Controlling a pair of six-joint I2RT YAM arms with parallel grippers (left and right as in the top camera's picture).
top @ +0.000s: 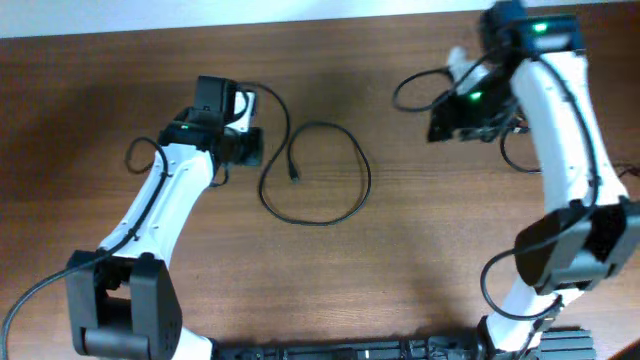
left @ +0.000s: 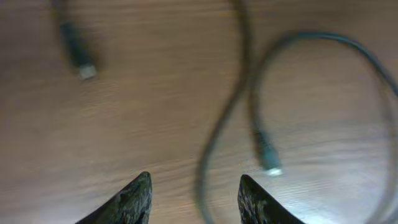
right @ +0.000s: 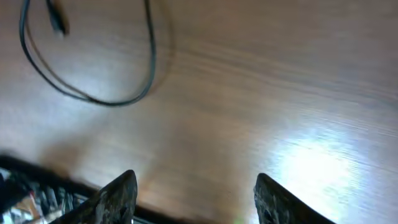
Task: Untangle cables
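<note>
A thin black cable [top: 330, 218] lies on the wooden table in one loose loop, with a plug end [top: 295, 176] inside the loop. My left gripper [top: 247, 148] is open just left of the loop. In the left wrist view the cord [left: 217, 127] runs on the table between the open fingers [left: 194, 190], not gripped. One plug [left: 269, 163] lies just ahead of the right finger and another plug [left: 81, 62] lies far left. My right gripper [top: 442, 124] is open and empty, far right of the cable. Its wrist view [right: 196, 186] shows the loop [right: 99, 99] at top left.
The arms' own thicker black wires hang by the wrists [top: 412, 90]. A dark frame [top: 350, 352] runs along the table's near edge. The pale wall edge [top: 150, 18] bounds the far side. The right arm's base [top: 570, 250] stands at right.
</note>
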